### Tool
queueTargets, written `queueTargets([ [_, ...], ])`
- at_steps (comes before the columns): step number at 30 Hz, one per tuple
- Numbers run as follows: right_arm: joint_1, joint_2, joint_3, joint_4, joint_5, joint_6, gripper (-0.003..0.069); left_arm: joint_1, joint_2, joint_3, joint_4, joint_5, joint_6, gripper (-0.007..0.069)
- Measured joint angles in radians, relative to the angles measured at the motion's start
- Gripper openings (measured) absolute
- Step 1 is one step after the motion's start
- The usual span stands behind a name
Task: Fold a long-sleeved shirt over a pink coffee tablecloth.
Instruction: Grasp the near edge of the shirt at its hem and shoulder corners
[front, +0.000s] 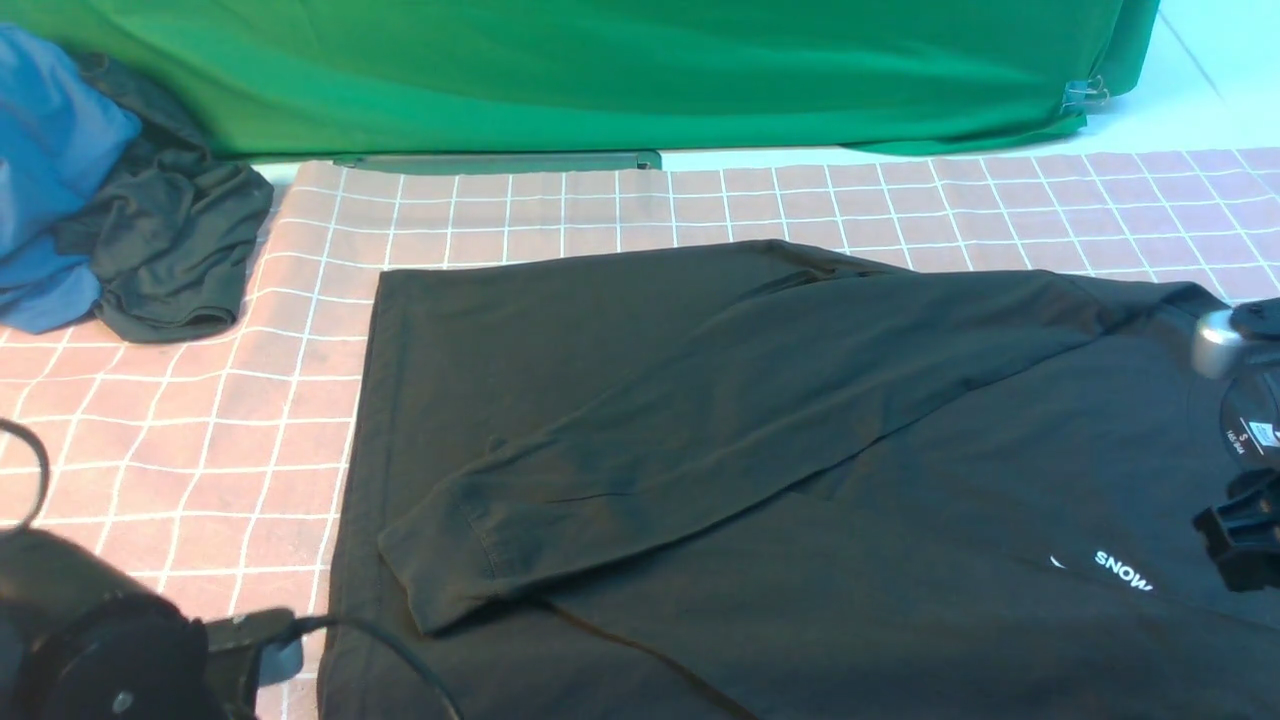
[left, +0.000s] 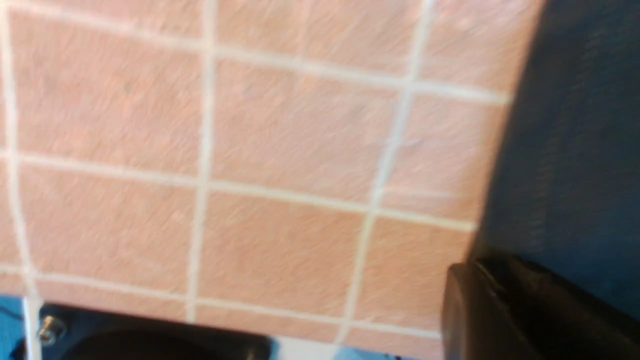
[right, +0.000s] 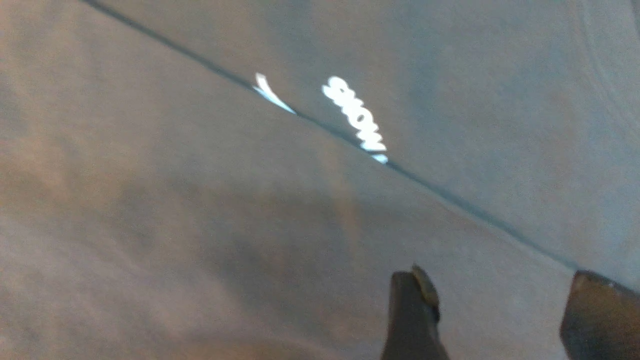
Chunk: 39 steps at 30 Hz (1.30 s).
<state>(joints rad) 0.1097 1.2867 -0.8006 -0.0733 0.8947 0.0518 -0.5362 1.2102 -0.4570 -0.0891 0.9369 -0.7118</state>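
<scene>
From the front, the long-sleeved shirt (front: 800, 450) lay flat on the pink coffee tablecloth (front: 200, 420), one sleeve folded across its body. The left wrist view showed the left gripper (left: 465, 300) beside the shirt's edge, nearly closed. The right wrist view showed the right gripper (right: 500, 280) over the shirt, jaws apart, holding nothing.

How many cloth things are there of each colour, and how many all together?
Black: 1, the long-sleeved shirt
Dark grey: 1, the crumpled garment
Blue: 1, the blue garment
Pink: 1, the tablecloth
Green: 1, the backdrop cloth
Total: 5
</scene>
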Motion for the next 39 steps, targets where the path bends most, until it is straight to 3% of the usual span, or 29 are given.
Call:
queueTargets([
  [8, 0.006, 0.000, 0.000, 0.001, -0.034, -0.005, 0.0430, 0.000, 0.000, 0.020, -0.004, -0.063, -0.016, 0.0488],
  [13, 0.006, 0.000, 0.000, 0.001, -0.047, -0.014, 0.0430, 0.000, 0.000, 0.046, -0.031, -0.111, -0.016, 0.0554],
  [15, 0.006, 0.000, 0.000, 0.001, -0.051, -0.024, 0.0430, 0.000, 0.000, 0.058, -0.055, -0.113, -0.011, 0.0526],
  [20, 0.006, 0.000, 0.000, 0.001, -0.051, -0.028, 0.0430, 0.000, 0.000, 0.067, -0.079, -0.121, 0.021, 0.0317],
  [22, 0.006, 0.000, 0.000, 0.001, -0.049, -0.028, 0.0430, 0.000, 0.000, 0.067, -0.084, -0.124, 0.041, 0.0130],
  [24, 0.006, 0.000, 0.000, 0.001, -0.040, -0.029, 0.0430, 0.000, 0.000, 0.058, -0.083, -0.116, 0.045, 0.0050],
  [29, 0.006, 0.000, 0.000, 0.001, 0.010, -0.029, 0.0430, 0.000, 0.000, -0.016, -0.009, 0.017, 0.028, 0.0030],
  [33, 0.006, 0.000, 0.000, 0.001, 0.108, -0.029, 0.0430, 0.000, 0.000, -0.077, 0.184, 0.201, -0.062, 0.0030],
  [39, 0.006, 0.000, 0.035, 0.031, 0.165, -0.031, 0.0430, 0.058, -0.015, -0.091, 0.252, 0.237, -0.097, 0.0030],
])
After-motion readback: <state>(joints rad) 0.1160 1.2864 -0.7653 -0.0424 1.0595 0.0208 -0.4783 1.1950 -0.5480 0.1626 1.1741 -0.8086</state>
